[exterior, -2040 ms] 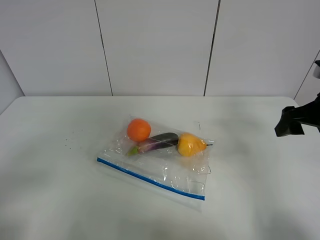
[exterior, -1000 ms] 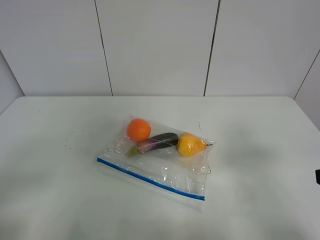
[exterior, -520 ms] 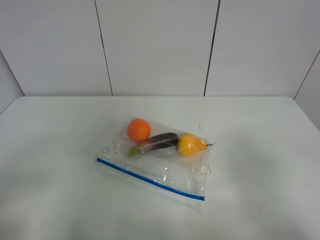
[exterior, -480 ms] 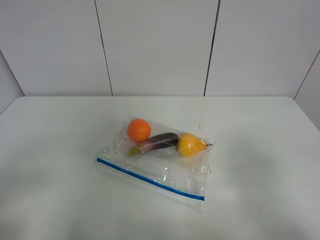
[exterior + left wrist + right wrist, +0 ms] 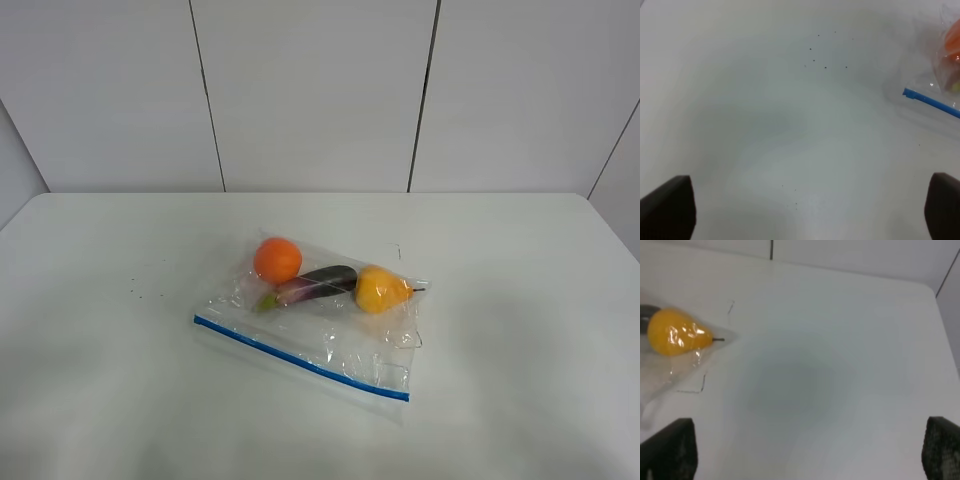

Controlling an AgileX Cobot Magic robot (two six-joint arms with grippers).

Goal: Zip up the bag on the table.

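You see the clear, crinkled bag point(image 5: 318, 322) lying flat mid-table point(image 5: 520, 300), its blue zip strip along the near edge. An orange, eggplant and pear sit inside.

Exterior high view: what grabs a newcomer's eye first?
The clear bag lying near the middle of the white table, with an orange, a dark eggplant and a yellow pear in a row inside it. Next, the blue zipper strip along its near edge. No arm shows in this view.

High overview; wrists either side of bag point(image 5: 310, 325)
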